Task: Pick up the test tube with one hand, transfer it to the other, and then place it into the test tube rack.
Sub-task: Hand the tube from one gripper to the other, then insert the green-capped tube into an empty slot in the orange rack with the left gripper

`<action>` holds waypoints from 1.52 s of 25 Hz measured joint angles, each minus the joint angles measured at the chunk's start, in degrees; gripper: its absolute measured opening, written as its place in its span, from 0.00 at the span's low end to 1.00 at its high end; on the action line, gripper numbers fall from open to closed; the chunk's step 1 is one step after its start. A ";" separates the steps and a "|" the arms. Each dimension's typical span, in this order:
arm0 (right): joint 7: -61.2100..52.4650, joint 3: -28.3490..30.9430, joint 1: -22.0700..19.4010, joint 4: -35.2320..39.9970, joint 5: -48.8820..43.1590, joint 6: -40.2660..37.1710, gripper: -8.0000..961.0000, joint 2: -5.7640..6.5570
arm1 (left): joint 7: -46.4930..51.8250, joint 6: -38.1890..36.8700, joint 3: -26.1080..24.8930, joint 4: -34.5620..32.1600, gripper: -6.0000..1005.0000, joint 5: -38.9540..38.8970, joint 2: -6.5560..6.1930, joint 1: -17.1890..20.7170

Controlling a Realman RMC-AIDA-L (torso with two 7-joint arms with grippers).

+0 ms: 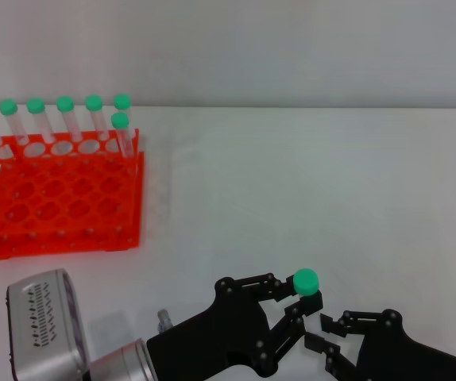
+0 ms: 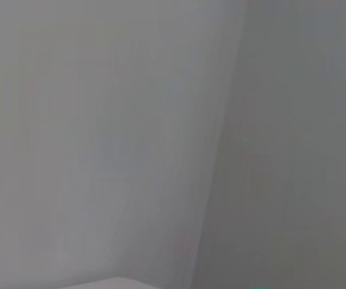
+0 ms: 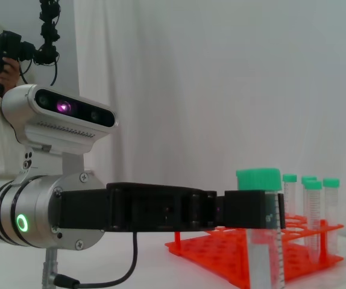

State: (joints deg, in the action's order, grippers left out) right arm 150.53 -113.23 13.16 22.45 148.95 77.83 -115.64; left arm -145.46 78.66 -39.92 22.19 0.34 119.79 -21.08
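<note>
My left gripper (image 1: 302, 302) is at the bottom centre of the head view, shut on the test tube, whose green cap (image 1: 305, 281) sticks up above the fingers. The right wrist view shows that gripper (image 3: 251, 209) clamped just under the cap, with the clear tube (image 3: 262, 250) upright. My right gripper (image 1: 322, 332) is shut on the tube too, from the right and slightly lower. The orange-red test tube rack (image 1: 61, 210) stands at the far left of the table and also shows in the right wrist view (image 3: 221, 256). The left wrist view shows only a plain wall.
Several green-capped tubes (image 1: 65, 117) stand in the rack's back row, with one more (image 1: 120, 127) just in front at the right end. The left arm's silver wrist camera (image 1: 41, 321) is at the bottom left. A person holding a black jointed arm stands behind.
</note>
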 joint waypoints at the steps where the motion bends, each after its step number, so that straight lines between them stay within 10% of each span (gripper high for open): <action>1: 0.02 0.04 -0.03 -0.02 0.00 0.01 0.27 0.00 | 0.02 -0.01 -0.01 0.01 0.21 0.00 0.00 0.00; 15: 0.31 8.57 -0.44 -5.59 0.01 1.73 0.28 0.26 | -0.23 5.47 -3.44 -4.35 0.23 -13.64 -0.49 4.79; 21: 3.10 21.78 -2.98 -8.98 -0.10 4.52 0.53 0.57 | -0.54 12.90 -14.16 -11.85 0.23 -19.37 -0.52 9.06; 23: 5.85 27.17 -3.99 -9.06 -0.09 4.78 0.78 0.49 | -1.37 14.14 -17.65 -13.50 0.23 -21.34 -0.49 9.82; 26: 7.71 34.92 -4.24 -9.54 -0.07 4.83 0.81 0.47 | -3.31 15.03 -20.97 -14.34 0.24 -25.75 -0.47 10.10; 38: 7.96 45.96 -2.06 -11.92 -0.11 4.22 0.87 0.40 | -6.22 4.86 -21.51 -13.90 0.25 -34.90 -0.60 -2.76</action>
State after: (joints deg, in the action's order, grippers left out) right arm 158.50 -67.27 11.11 10.53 148.84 82.05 -115.23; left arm -151.69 83.51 -61.43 8.29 -34.56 119.19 -23.84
